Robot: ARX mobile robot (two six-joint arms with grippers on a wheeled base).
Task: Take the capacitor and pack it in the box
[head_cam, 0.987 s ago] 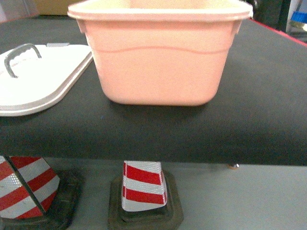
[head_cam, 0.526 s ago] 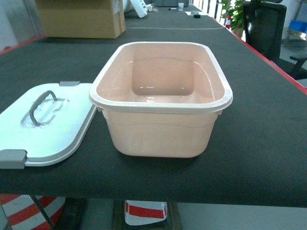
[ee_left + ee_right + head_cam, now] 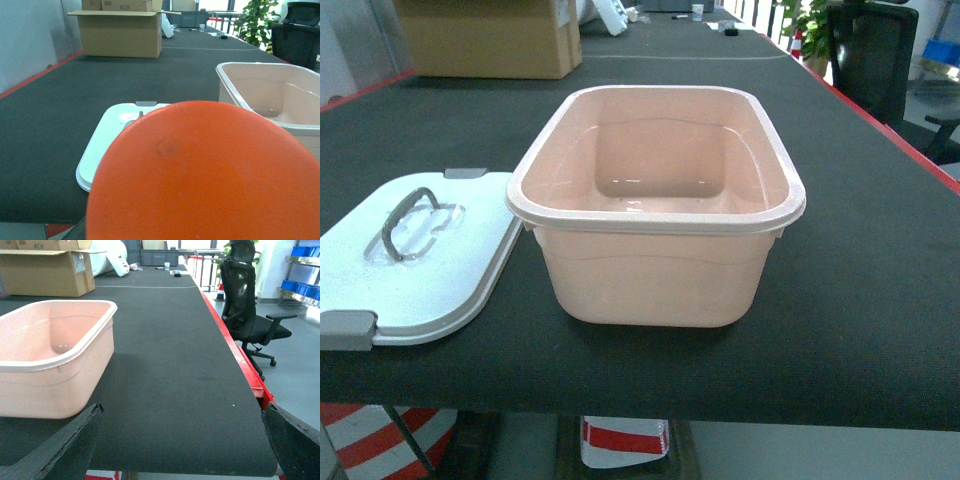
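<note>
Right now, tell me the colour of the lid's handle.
Grey, on the white lid; its handle shows best in the head view.

Peach-pink box (image 3: 655,270) with whitish rim; white lid (image 3: 420,265) with grey handle (image 3: 405,218) and grey latch (image 3: 345,328); black table mat (image 3: 880,300) edged red; brown cardboard carton (image 3: 490,38); red-and-white striped cone (image 3: 620,442); black office chair (image 3: 247,310); orange disc (image 3: 205,175).

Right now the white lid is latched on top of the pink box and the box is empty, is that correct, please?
Not quite. The white lid is off, lying flat on the black table to the left of the pink box, as the head view shows. The rest holds: the box is open and empty.
</note>
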